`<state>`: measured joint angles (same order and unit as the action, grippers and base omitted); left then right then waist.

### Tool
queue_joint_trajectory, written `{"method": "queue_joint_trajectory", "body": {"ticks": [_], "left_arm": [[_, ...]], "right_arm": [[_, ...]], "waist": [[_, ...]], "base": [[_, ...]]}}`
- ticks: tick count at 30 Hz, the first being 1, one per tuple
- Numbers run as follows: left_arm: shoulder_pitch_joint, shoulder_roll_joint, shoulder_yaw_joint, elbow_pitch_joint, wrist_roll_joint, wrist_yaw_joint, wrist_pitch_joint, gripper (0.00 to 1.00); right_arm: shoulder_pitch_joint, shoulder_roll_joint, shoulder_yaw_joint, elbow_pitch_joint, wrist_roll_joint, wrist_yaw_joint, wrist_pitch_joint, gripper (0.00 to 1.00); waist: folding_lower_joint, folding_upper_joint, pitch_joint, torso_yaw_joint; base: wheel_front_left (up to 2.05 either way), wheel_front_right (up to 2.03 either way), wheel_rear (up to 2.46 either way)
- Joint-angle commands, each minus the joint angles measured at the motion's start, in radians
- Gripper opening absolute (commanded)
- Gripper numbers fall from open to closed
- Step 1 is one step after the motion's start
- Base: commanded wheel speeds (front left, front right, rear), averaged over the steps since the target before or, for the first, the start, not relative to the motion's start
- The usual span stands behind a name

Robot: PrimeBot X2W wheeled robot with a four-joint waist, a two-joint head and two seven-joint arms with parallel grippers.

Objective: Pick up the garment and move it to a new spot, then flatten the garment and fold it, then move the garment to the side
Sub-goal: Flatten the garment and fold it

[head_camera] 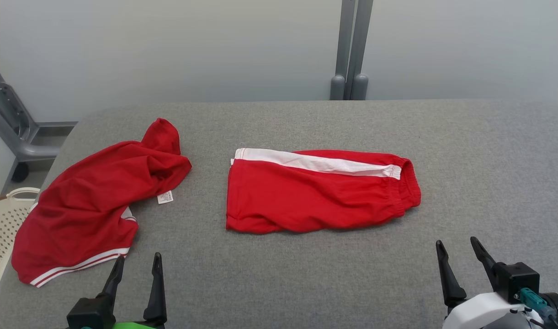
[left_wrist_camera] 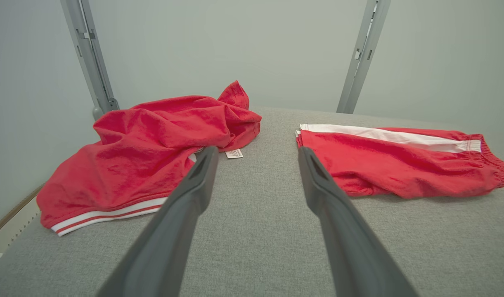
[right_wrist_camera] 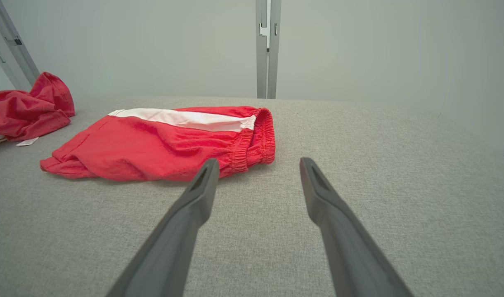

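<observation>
Two red garments lie on the grey table (head_camera: 306, 274). A crumpled red garment (head_camera: 91, 201) with white-striped hem and a white label sits at the left, hanging partly over the table's left edge; the left wrist view shows the crumpled garment (left_wrist_camera: 144, 156) too. Red shorts (head_camera: 315, 192) with a white side stripe lie folded flat in the middle, and these shorts (right_wrist_camera: 161, 144) sit ahead and left of my right fingers. My left gripper (head_camera: 138, 257) is open at the near edge, just right of the crumpled garment's hem. My right gripper (head_camera: 456, 241) is open near the front right, holding nothing.
A cream perforated basket (head_camera: 4, 219) stands beside the table's left edge. Grey metal posts (head_camera: 352, 50) rise behind the table against a pale wall, and a grey frame (head_camera: 13, 123) stands at the back left. The table's far right is bare grey cloth.
</observation>
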<state>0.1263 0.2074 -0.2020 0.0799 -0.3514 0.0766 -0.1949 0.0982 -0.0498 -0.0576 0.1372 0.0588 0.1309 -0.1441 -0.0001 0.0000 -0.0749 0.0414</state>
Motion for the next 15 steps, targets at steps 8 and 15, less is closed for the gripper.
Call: {"method": "queue_joint_trajectory", "body": {"ticks": [8,15], "left_arm": [[0.018,0.008,-0.007,0.001,-0.009,0.003,-0.001,1.00],[0.012,0.012,-0.014,0.014,-0.016,-0.006,0.002,1.00]], "right_arm": [[-0.032,-0.002,-0.002,-0.007,0.049,0.000,0.047,1.00],[-0.136,-0.001,-0.044,-0.017,0.030,0.000,0.333,1.00]], "waist": [[0.0001,0.0000,0.007,0.000],[0.0001,0.0000,0.017,-0.005]], "base": [[0.00,0.00,0.00],[0.00,0.00,0.00]]}}
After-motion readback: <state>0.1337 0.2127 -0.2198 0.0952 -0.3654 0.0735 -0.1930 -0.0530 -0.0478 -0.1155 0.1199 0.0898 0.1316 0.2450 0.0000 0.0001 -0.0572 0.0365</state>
